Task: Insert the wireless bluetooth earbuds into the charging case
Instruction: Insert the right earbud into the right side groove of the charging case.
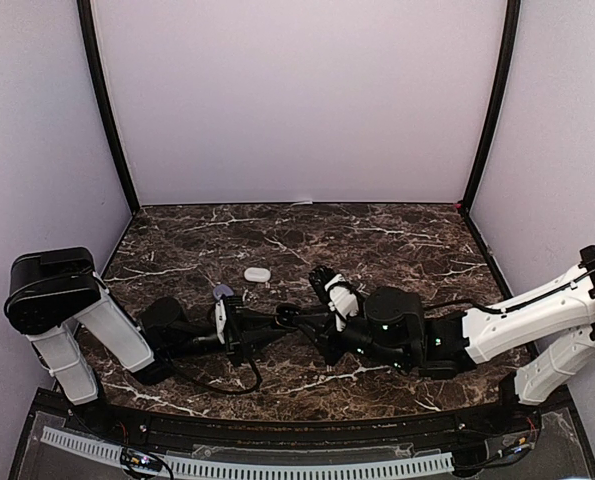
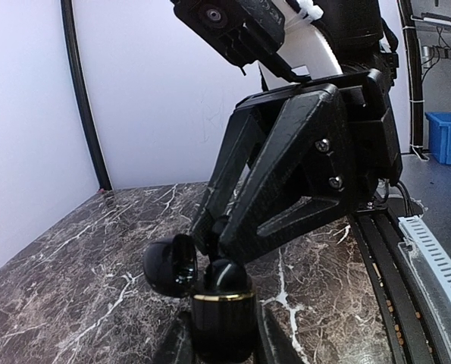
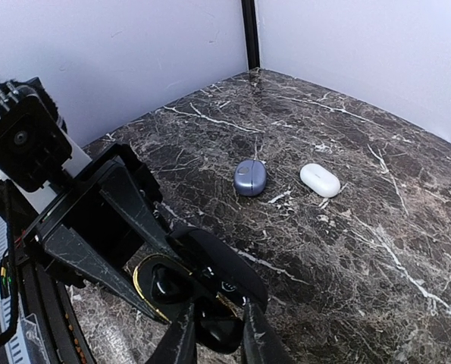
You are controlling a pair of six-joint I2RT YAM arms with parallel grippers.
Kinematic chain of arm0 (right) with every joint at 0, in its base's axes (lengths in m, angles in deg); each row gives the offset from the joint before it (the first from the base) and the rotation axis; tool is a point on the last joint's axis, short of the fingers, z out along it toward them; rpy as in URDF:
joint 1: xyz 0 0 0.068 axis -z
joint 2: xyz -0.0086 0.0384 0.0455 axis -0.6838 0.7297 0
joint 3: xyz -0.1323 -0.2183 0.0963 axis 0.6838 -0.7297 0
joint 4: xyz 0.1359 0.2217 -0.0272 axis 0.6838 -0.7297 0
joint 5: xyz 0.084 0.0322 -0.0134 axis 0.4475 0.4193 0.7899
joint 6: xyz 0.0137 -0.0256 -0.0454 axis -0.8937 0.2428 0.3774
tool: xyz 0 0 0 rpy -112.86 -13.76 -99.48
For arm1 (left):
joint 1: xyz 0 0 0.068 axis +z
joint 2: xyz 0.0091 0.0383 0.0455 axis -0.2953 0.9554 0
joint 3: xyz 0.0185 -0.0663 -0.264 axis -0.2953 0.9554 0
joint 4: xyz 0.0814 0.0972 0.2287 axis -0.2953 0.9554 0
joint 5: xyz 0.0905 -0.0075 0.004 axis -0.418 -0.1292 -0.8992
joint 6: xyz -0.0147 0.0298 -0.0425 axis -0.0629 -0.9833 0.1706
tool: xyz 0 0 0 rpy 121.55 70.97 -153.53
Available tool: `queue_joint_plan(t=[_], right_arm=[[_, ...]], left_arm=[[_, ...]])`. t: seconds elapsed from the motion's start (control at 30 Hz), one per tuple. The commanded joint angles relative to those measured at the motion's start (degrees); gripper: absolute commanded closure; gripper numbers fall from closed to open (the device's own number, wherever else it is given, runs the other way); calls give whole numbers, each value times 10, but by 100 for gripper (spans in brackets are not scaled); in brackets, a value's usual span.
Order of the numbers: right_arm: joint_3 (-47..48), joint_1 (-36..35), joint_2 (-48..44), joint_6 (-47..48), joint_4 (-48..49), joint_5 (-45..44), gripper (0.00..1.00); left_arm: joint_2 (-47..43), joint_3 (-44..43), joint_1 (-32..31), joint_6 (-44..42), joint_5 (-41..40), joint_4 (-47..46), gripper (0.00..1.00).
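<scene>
Because the dark earbud atop the black case, clamped in our left tool above the near bench, looks tiny and slick, we'd pinch its sides gently, unsure whether the nearly closed right tool grips it.
</scene>
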Motion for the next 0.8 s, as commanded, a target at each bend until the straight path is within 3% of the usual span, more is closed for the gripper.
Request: queue_joint_plan(t=[0.0, 0.63, 0.7, 0.77], right_arm=[[-2, -6, -21, -13, -5, 9, 76], [-2, -6, -40, -32, -16, 4, 74], [-3, -6, -43, -34, -17, 6, 69], [-4, -6, -46, -33, -18, 11, 58]], left_arm=[[-7, -2, -5, 14, 1, -133, 99], [-8, -1, -5, 19, 8, -136, 99], [-7, -1, -5, 19, 9, -136, 99], [-6, -2, -5, 22, 8, -136, 99]])
